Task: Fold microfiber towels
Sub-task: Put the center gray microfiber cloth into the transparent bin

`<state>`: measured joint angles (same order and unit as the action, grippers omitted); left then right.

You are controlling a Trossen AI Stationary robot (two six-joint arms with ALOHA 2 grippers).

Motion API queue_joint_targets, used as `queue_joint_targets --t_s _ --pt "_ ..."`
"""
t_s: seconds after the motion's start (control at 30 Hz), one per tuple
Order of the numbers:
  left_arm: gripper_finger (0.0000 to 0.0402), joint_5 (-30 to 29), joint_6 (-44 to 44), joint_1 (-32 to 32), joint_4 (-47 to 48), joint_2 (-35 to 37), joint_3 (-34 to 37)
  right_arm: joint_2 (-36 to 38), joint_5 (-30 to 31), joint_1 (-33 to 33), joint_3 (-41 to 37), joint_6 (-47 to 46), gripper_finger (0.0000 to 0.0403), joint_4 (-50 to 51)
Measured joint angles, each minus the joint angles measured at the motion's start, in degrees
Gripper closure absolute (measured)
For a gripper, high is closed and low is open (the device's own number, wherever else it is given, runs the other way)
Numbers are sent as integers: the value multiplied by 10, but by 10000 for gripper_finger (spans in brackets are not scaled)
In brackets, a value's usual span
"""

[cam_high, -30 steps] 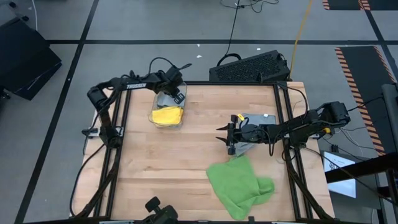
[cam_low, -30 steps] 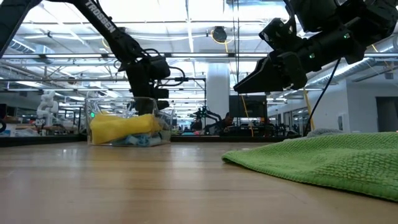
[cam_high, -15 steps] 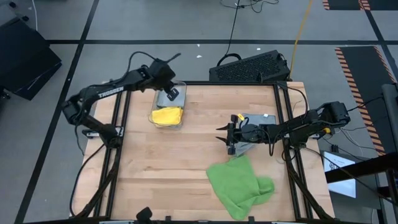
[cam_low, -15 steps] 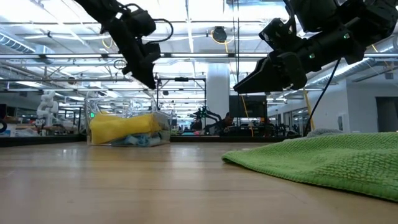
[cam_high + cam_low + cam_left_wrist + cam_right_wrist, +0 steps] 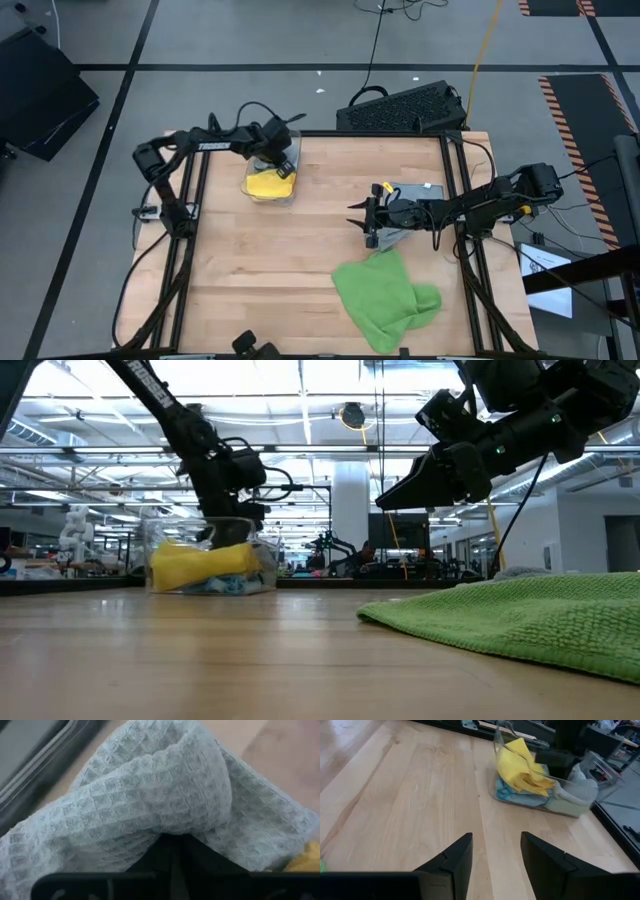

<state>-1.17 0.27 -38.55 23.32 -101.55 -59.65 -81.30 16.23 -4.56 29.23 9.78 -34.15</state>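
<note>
A clear bin [image 5: 290, 196] at the far left holds a yellow towel [image 5: 268, 184], a light blue one [image 5: 507, 792] and a grey waffle towel [image 5: 150, 795]. My left gripper [image 5: 283, 160] reaches down into the bin's far end, shut, its tips in the grey towel. A bright green towel [image 5: 385, 295] lies spread on the table near the front right. Just beyond its far edge my right gripper [image 5: 355, 222] hovers open above the table, nothing between its fingers [image 5: 455, 860]. A folded grey towel [image 5: 415, 190] lies under the right arm. My left gripper comes steeply from above, and its shut fingers [image 5: 172, 857] push into the grey towel. A fold of the cloth [image 5: 190, 815] bulges over the tips and hides them. Whether any cloth sits between the fingers, I cannot tell. The towel rests in the bin.
A black case [image 5: 405, 108] sits past the table's far edge. Bare wood [image 5: 260, 270] stretches across the middle and front left. The table's black frame rails [image 5: 190, 250] run along both sides.
My left gripper rose out of the bin toward the far left, then came back down into the bin's far end onto the grey towel. Its fingers stayed shut throughout. The towels in the bin stayed where they were.
</note>
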Motion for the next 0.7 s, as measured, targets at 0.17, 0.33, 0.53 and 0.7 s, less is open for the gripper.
queue_joint_targets --t_s 0.17,0.33,0.53,0.7 --pt "360 -2 6 3 4 -7 -10 0 0 0 0 -5 245 1" --pt "360 -9 7 4 15 62 -15 0 0 0 0 -6 245 1" --pt "360 -11 10 8 -31 125 -17 0 0 0 0 -16 245 1" --pt "360 6 11 7 -69 78 -17 0 -1 0 0 -15 245 1"
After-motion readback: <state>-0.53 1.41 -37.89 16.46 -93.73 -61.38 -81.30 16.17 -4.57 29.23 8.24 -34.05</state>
